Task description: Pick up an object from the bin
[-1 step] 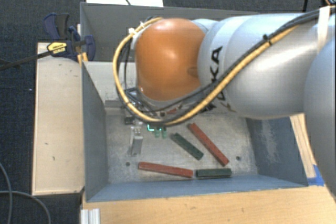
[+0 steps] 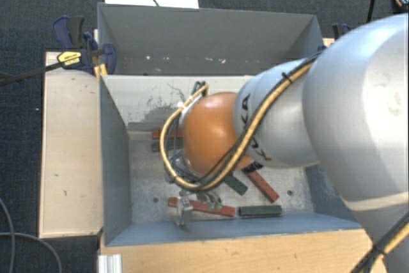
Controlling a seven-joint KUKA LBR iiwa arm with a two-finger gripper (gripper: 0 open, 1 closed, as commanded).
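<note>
The big grey arm [image 2: 358, 112] is seen closest, smooth and round, and it comes in from the right. A round, shiny orange cover [image 2: 208, 134] is fixed at its wrist, and a thin cable [image 2: 167, 137] is looped around that cover.

Below the cover, the gripper [image 2: 184, 213] is set low in the bin [image 2: 204, 35], close to the front wall and a little left of the middle. It cannot be told whether the gripper is wide or narrow, and nothing can be seen held in it.

A thin, flat red stick [image 2: 214, 208] is laid on the floor right at the gripper's tip, along the front wall. Whether the two are touching cannot be told. Just to the right, a dark green bar [image 2: 260, 211] is laid in line with it. A little farther back, a red bar [image 2: 263, 186] and a short dark green piece [image 2: 235, 185] are set at a slant, partly under the arm.

The floor [image 2: 144, 182] is made of dull grey metal with pale scratches. Open room is left on the left side, while the right side is covered by the arm.

Farther back on the left, a small red piece [image 2: 156, 133] is seen near the sloped wall. The back wall is tall, plain and grey.
</note>
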